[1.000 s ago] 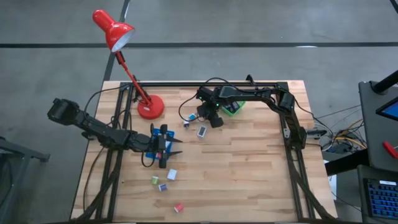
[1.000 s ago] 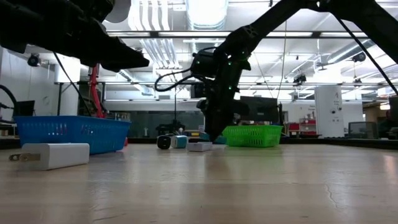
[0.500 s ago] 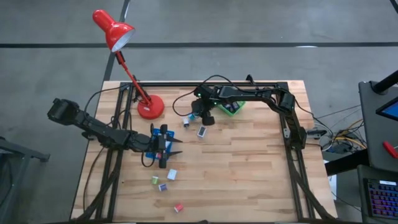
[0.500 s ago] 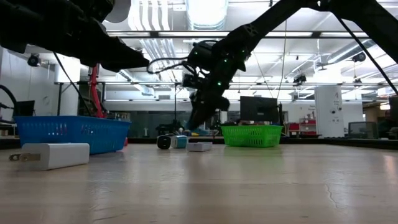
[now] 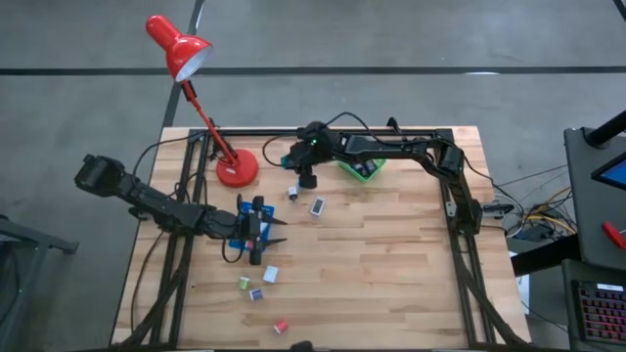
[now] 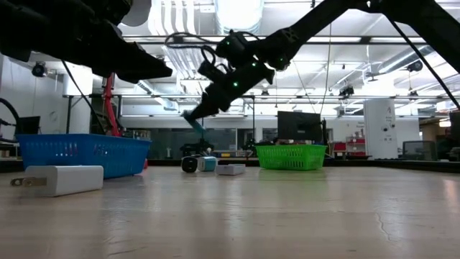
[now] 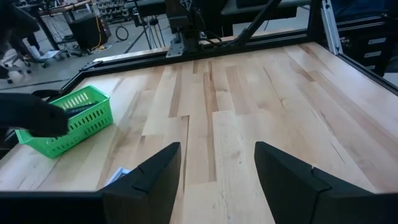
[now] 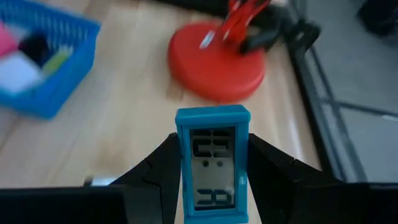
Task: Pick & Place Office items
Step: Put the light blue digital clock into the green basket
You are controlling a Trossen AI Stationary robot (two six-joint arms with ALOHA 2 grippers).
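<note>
Right fingers (image 8: pixel 210 171) pinch a teal clock (image 8: pixel 212 163) above the worktop (image 5: pixel 391 244). Lamp (image 8: pixel 217 62) and blue tray (image 8: pixel 43 68) sit just ahead. Left fingers (image 7: pixel 217 180) hang open, empty.

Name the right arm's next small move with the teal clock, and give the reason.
Probably lift it further and keep turning it by the lamp base. The right gripper is shut on the teal clock, lifted clear of the table, with the tray ahead of it beside the red lamp base.
</note>
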